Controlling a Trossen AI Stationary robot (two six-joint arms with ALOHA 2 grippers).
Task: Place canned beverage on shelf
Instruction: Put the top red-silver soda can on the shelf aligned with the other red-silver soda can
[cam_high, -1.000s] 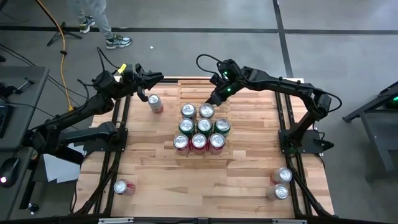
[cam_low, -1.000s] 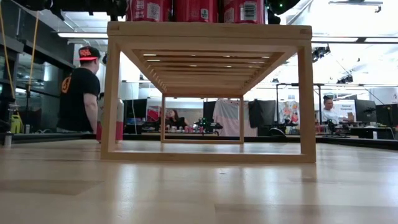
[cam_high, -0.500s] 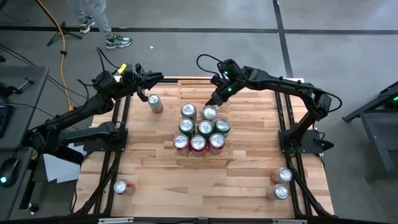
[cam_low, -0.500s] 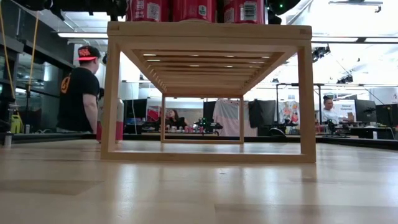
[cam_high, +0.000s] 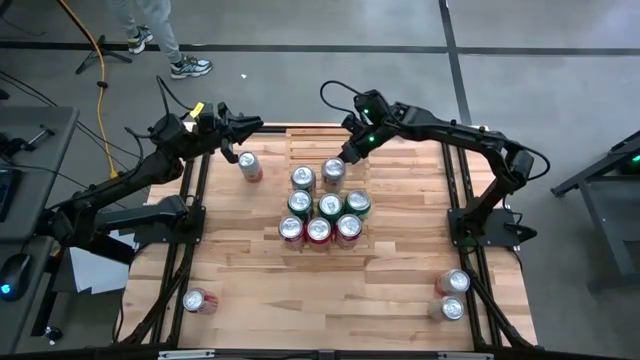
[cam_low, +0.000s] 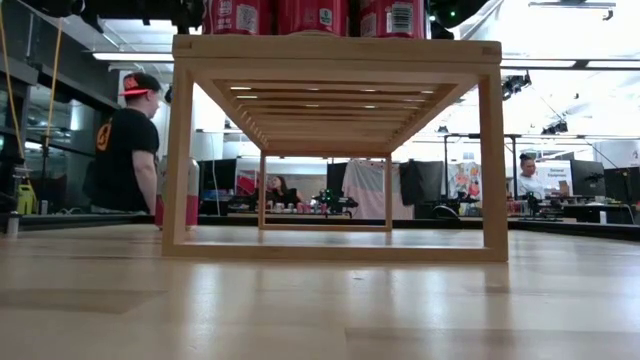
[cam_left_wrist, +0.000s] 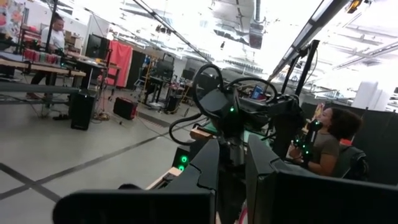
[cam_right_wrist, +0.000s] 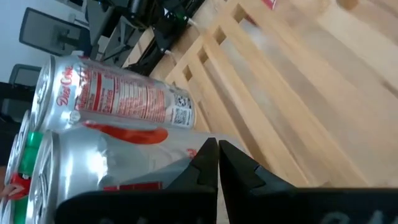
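Since the right end effector (cam_high: 349, 155) sits just past the far right corner of the can cluster, everything about the next move comes down to the silver can (cam_high: 333, 172) right beside its tip. That can lies slightly near and left of the fingers, in the back row of the shelf (cam_high: 362, 236). In the right wrist view the fingers are pressed together with nothing between them, and a silver can (cam_right_wrist: 118, 99) is close in front, so I read this as nudging it into line, not carrying it. Its long axis looks upright from above, lid facing the camera, though it sits a bit out of line with its neighbour (cam_high: 303, 178).

The shelf itself is mid-counter with eight cans on it: three red ones (cam_high: 319, 229) in the near row, green ones in the middle, two silver ones at the back. From the low view you just see the pale wood frame (cam_low: 335, 50) with red cans on top.

The left end effector (cam_high: 232, 128) hangs at the far left edge of the counter, fingers together and empty too, with a loose can (cam_high: 248, 165) standing just near of it. That arm is clearly nearer to this can, while the right arm is nearer the shelf's back row.

More spare cans wait at the near left (cam_high: 197, 300) and near right (cam_high: 452, 283) corners, well apart from both arms.
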